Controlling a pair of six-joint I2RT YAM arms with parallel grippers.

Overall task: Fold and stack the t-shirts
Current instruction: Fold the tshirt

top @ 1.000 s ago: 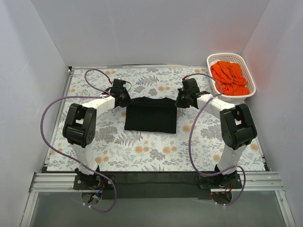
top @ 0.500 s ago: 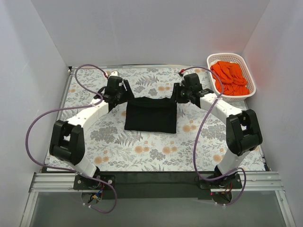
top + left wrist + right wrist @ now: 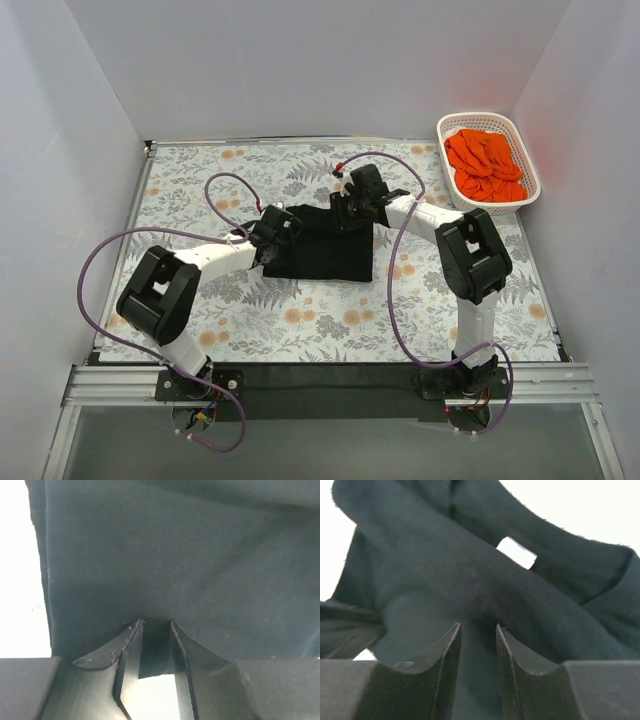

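Observation:
The black t-shirt (image 3: 325, 252) lies folded into a rectangle in the middle of the floral table cloth. My left gripper (image 3: 287, 232) is at its left edge, low on the cloth. In the left wrist view the fingers (image 3: 156, 625) are nearly closed with the edge of the black t-shirt (image 3: 175, 555) between them. My right gripper (image 3: 350, 210) is at the shirt's far right part. In the right wrist view its fingers are parted over bunched, raised black cloth (image 3: 470, 570). The orange t-shirts (image 3: 485, 160) lie piled in the basket. The logo is hidden.
The white lattice basket (image 3: 487, 117) stands at the back right corner of the table. White walls close in the left, back and right sides. Purple cables loop from both arms over the table.
Both arms moved from the shirt's far corners, first up and back, then inward onto the shirt. The left gripper now sits at the left edge, the right at the far right part.

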